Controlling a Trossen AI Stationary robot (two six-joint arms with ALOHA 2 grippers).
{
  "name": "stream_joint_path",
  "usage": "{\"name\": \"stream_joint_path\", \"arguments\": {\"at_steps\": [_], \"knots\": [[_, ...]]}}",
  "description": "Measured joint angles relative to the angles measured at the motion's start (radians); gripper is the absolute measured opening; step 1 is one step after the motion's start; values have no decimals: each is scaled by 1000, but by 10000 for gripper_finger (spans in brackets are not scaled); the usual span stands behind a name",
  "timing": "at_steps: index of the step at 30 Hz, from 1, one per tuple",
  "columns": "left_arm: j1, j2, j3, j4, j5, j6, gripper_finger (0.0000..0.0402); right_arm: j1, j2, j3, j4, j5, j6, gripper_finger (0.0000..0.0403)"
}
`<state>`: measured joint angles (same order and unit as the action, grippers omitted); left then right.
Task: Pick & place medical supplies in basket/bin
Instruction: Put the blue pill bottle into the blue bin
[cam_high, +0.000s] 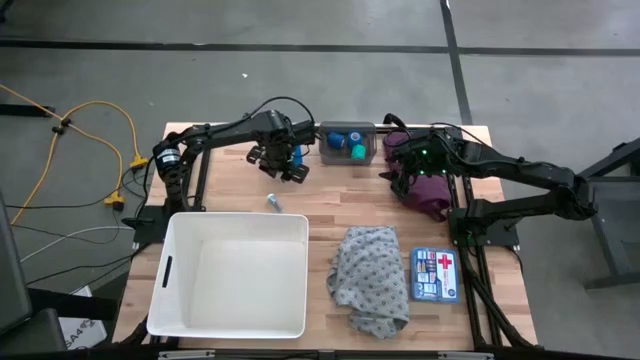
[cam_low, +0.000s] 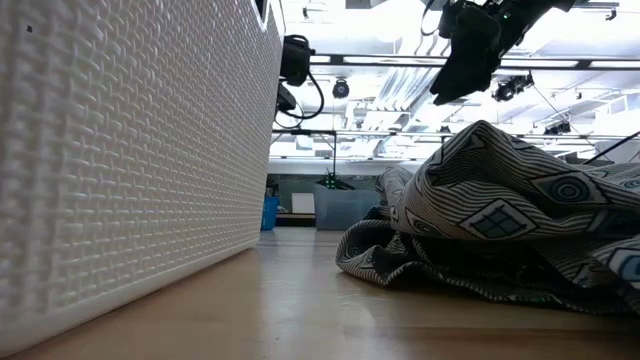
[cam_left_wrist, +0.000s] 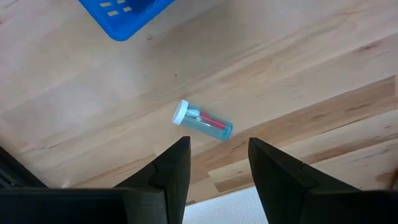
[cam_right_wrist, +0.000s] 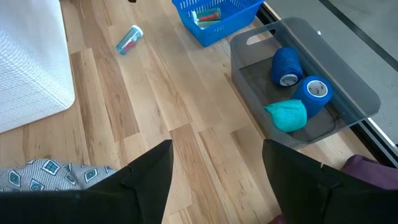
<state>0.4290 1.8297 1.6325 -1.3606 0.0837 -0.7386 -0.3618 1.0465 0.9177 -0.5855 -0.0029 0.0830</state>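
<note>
A small clear vial (cam_left_wrist: 202, 122) with a white cap and something red inside lies on its side on the wooden table (cam_high: 330, 205), between the blue bin and the white basket (cam_high: 185, 300). My left gripper (cam_left_wrist: 219, 142) hangs open above it, pointing down, touching nothing. My right gripper (cam_right_wrist: 217, 146) is open and held high right of centre. Blue tape rolls (cam_right_wrist: 286, 65) and a green roll (cam_right_wrist: 287, 115) lie in the grey bin (cam_right_wrist: 348, 87). A grey patterned cloth (cam_high: 370, 280) lies crumpled on the table. A maroon cloth (cam_high: 432, 192) lies under the right arm.
The small blue bin (cam_right_wrist: 214, 15) with a few items stands at the far edge beside the grey bin. A first-aid box (cam_high: 433, 273) lies right of the patterned cloth. Bare wood shows between the basket, the bins and the cloth.
</note>
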Motion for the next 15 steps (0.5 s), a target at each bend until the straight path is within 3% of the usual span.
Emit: {"name": "stream_joint_path", "arguments": {"at_steps": [15], "knots": [[0,0,0,4,0,4,154,0,0,0,0,0,0,236]]}}
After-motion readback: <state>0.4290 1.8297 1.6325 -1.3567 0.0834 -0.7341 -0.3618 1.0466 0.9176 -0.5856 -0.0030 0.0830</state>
